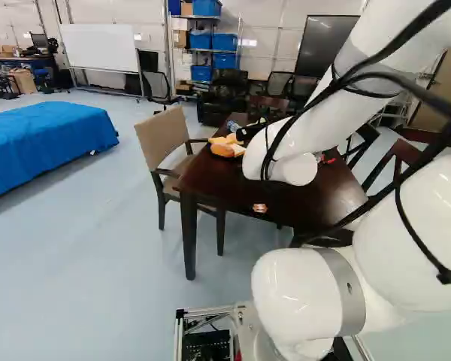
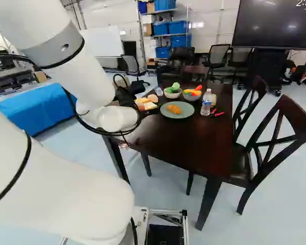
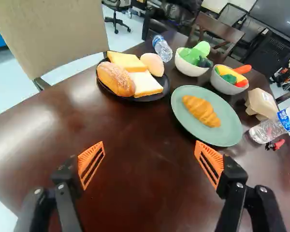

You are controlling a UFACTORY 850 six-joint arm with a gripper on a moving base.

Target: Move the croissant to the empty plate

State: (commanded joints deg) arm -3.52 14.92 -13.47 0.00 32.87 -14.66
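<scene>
Left base view: breads (image 1: 224,148) seen on tabletop (image 1: 286,199). Right base view: croissant (image 2: 174,109) borne by green plate (image 2: 187,110). Wrist view: pincer (image 3: 150,145) spread wide, nothing gripped; green plate between 1 and 2 o'clock. No empty plate seen; placing judged done. Pincer best raised first, then withdrawn toward 6 o'clock, green plate unbrushed.

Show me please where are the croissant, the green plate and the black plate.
Croissant (image 3: 202,111): wrist view, middle of its body.
Green plate (image 3: 187,121): wrist view, bare surface beside the croissant.
Black plate (image 3: 165,82): wrist view, rim beside the bread.
</scene>
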